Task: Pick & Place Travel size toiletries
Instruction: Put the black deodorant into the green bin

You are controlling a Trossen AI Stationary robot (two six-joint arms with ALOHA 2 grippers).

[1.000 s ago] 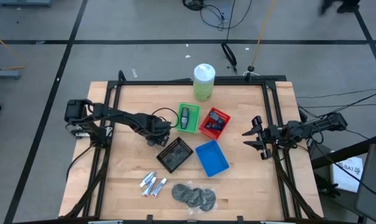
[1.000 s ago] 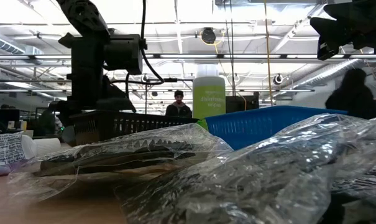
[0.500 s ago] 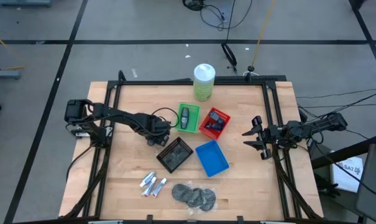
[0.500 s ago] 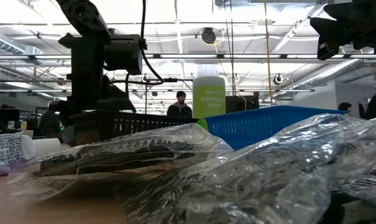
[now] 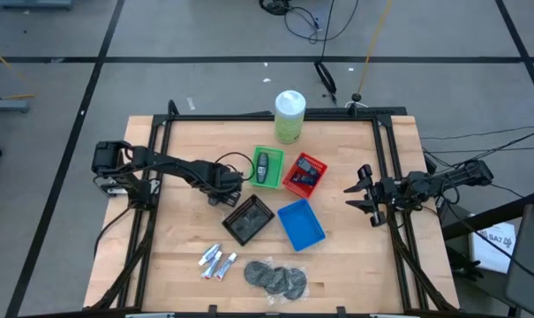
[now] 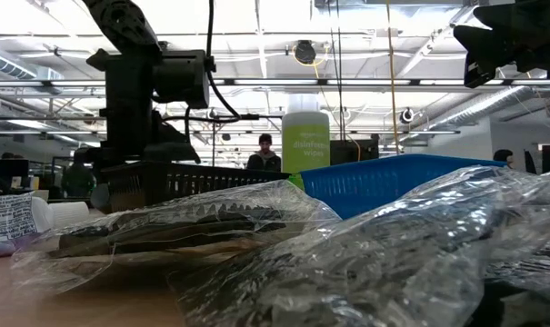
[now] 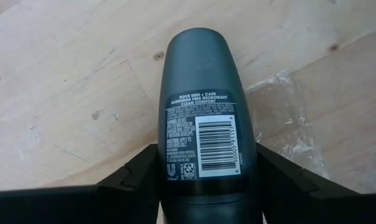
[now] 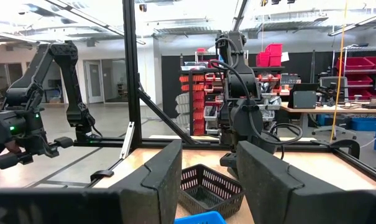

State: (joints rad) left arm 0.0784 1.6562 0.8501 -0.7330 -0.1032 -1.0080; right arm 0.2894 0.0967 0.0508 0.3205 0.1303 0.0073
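**On the desk: one bottle trayed, one between my jaws**

Beside the black tray [image 5: 248, 218], my left gripper [image 5: 221, 187] reaches low, jaws closing around a dark grey bottle [image 7: 203, 118] lying on the desk [image 5: 178, 238]. Another bottle [image 5: 264, 165] sits in the green tray [image 5: 268, 167]. White tubes [image 5: 215, 261] and grey discs [image 5: 274, 276] remain unsorted. My right gripper [image 5: 362, 194] waits at the desk's right edge, jaws apart, empty.

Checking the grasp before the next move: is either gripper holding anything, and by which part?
The left gripper has a dark grey oval bottle between its fingers, near the barcode end; whether it is gripped firmly cannot be told. The right gripper holds nothing.
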